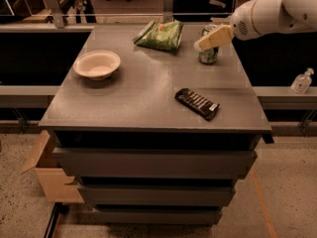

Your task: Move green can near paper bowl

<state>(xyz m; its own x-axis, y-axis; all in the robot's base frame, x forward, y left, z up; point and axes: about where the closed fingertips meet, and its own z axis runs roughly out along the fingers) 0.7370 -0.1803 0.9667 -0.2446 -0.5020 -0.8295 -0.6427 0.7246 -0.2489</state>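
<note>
The green can (208, 55) stands upright at the back right of the grey table (138, 98). My gripper (204, 42) reaches in from the right on a white arm, and its pale fingers cross in front of the can's top, hiding the upper part of it. The paper bowl (97, 64) sits off-white and round at the left side of the table, well apart from the can.
A flat green snack bag (161, 34) lies at the back middle. A dark wrapped bar (197, 103) lies at the front right. A cardboard box (48, 170) stands on the floor at the left. A small bottle (301, 81) stands on the ledge at the right.
</note>
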